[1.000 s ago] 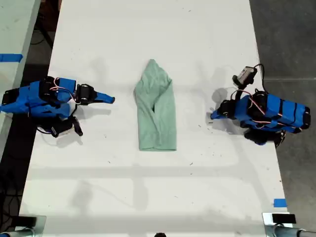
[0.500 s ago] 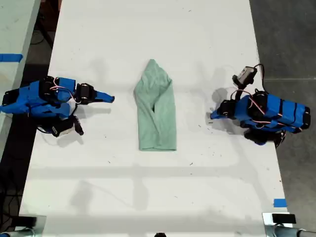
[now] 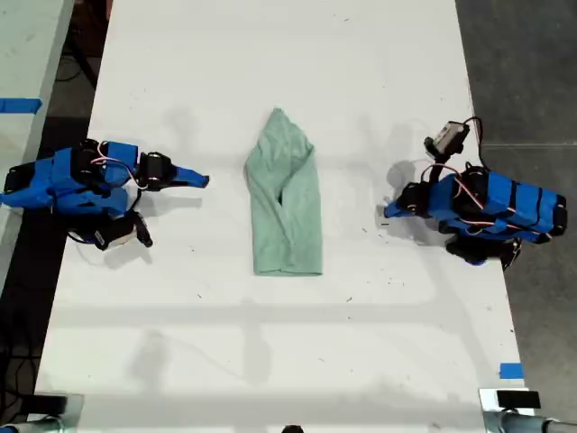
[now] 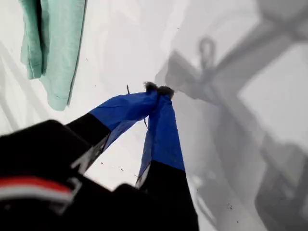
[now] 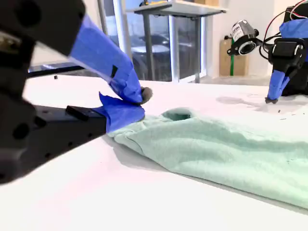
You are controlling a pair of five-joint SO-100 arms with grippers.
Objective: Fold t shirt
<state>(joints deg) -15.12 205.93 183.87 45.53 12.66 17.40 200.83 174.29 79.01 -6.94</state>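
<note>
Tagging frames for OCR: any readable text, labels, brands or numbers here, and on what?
None readable.
t shirt: plain, no print or label showing.
table: only small dark specks, no writing.
blue tape: blank.
Both arms' blue and black parts: no legible markings in any view.

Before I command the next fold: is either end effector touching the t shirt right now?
Apart. The exterior view shows bare table between the t shirt and both my first end effector and my second end effector.
</note>
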